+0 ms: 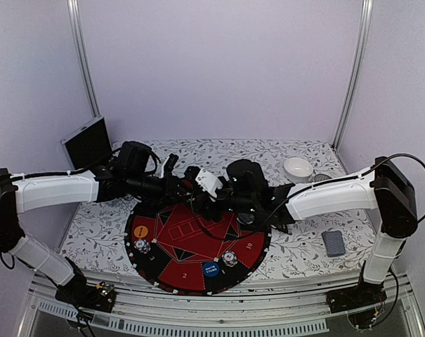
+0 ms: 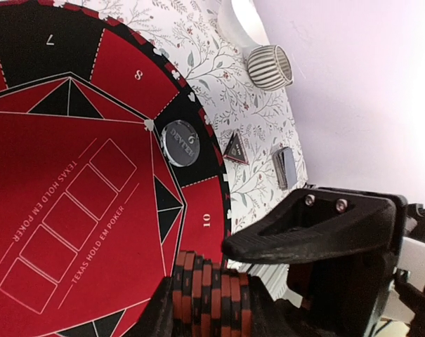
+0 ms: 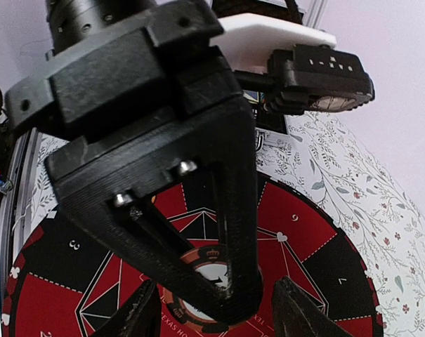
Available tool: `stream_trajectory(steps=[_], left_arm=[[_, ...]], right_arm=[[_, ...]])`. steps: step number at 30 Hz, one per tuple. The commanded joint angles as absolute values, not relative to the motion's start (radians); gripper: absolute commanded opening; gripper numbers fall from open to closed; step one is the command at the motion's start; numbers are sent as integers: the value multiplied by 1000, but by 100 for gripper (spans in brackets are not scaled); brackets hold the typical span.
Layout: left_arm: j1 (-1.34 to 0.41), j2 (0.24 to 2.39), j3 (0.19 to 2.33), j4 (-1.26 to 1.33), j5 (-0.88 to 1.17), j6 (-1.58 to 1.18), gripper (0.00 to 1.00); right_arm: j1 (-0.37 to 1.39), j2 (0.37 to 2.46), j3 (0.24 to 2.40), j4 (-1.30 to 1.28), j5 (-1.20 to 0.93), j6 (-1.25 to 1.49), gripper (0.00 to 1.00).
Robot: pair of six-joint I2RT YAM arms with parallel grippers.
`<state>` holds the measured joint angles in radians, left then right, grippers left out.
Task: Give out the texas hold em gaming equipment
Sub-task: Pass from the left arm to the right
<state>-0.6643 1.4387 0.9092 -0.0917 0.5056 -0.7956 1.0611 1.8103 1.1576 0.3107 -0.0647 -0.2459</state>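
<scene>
Red-black chip stack (image 2: 208, 284), on edge, pinched in left end effector (image 2: 211, 312), above round mat (image 1: 171, 267) toward its 12 o'clock side. Pose: left arm (image 1: 57, 189) stretched in from 9 o'clock, right arm (image 1: 331, 196) from 3 o'clock. Right end effector (image 3: 216, 309) spread, fingers (image 3: 143, 312) flanking left one; contact unclear.

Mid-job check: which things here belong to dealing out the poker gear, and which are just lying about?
Job: chip stack in the left pincer; card deck; dealer button; triangle marker; orange button; blue button; poker mat.
Lying about: white bowl; ribbed cup; dark screen.
</scene>
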Motion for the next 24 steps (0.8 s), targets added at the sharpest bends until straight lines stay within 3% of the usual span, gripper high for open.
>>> stream_trajectory(steps=[1,9,13,17,21,24], left_arm=[[-681,1419,924,-44,501,-806,0],[-684,1421,925,-44,515,-799,0],[-685,1420,923,-44,516,-799,0],[-686,1424,925,-44,515,-799,0],[-685,1427,922,-44,518,-799,0],[-686,1425,920,-46,516,-801,0]], right_arm=[[1063,1861,1201,382,-15,-159,55],[1054,1892,1201,382,-14,-147,54],[1041,1886,1225,388,-26,-147,45],[1041,1896,1251,382,-51,-181,54],[1041,1896,1255,381,-61,-196,55],[1041,1895,1254,379,-69,-204,42]])
